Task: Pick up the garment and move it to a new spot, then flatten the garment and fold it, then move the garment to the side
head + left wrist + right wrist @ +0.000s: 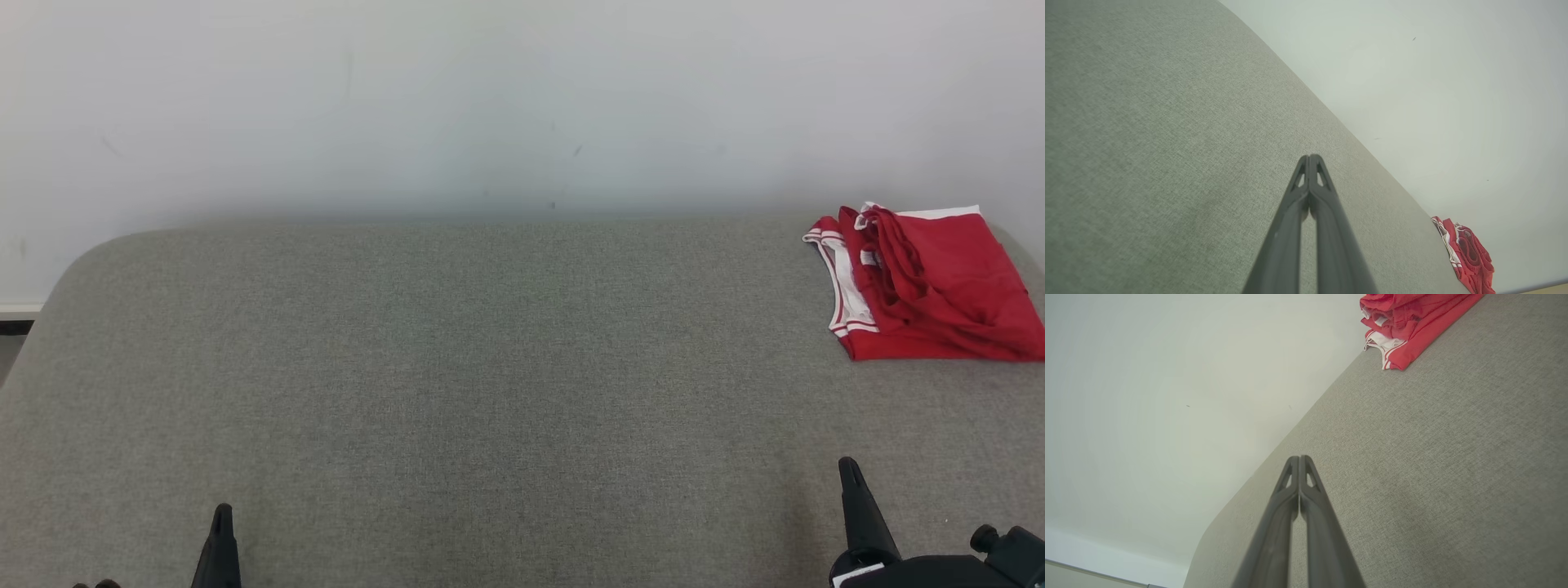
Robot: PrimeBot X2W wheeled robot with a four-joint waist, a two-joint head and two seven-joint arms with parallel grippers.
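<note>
Both clenched, nothing in them: my left gripper point(1309, 157) and right gripper point(1299, 458), fingertips pressed tight together, at the near side of the grey woven fabric surface point(490, 367). The folded red garment w/ white trim point(931, 286) lies well ahead of my right gripper, slightly to its right, by the far edge next to the white wall point(490, 98).
</note>
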